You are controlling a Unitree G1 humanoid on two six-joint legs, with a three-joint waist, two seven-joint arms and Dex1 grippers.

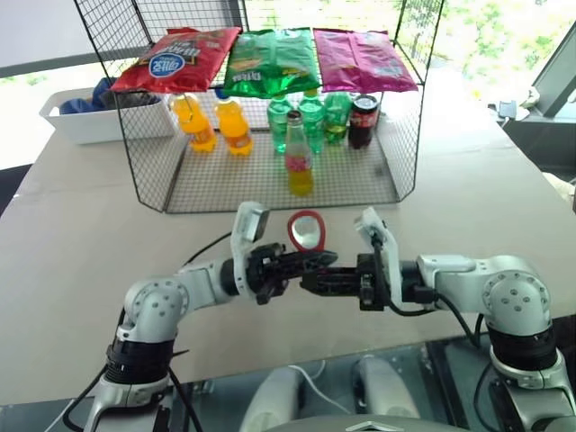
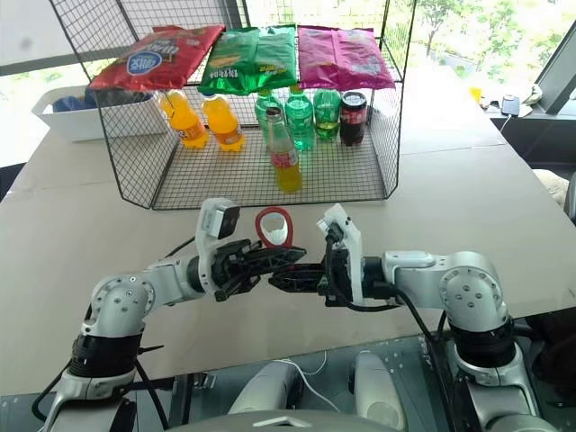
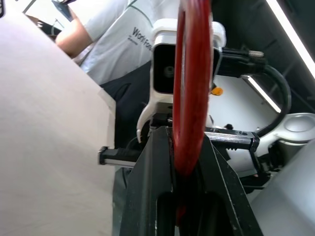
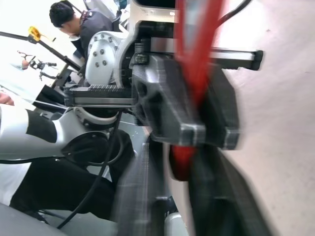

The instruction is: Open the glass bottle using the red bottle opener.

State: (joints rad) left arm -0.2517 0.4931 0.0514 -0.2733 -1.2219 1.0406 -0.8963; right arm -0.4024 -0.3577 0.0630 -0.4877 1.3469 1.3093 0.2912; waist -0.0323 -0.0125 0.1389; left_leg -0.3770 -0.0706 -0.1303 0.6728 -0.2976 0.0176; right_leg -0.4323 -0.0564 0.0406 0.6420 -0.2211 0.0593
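I see both arms meet fingertip to fingertip over the table [image 1: 468, 207]. The left gripper [image 1: 306, 261] pinches the opener [image 1: 306, 230], ring upright, as the right gripper closes on it. The bottle [image 1: 298, 155] stands apart in the wire rack [image 1: 144, 171].

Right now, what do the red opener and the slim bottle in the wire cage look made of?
The small red bottle opener looks like glossy painted metal or plastic, with a silvery inner rim suggesting metal. The slim clear bottle looks like glass: see-through above the yellow drink, though clear plastic cannot be excluded.
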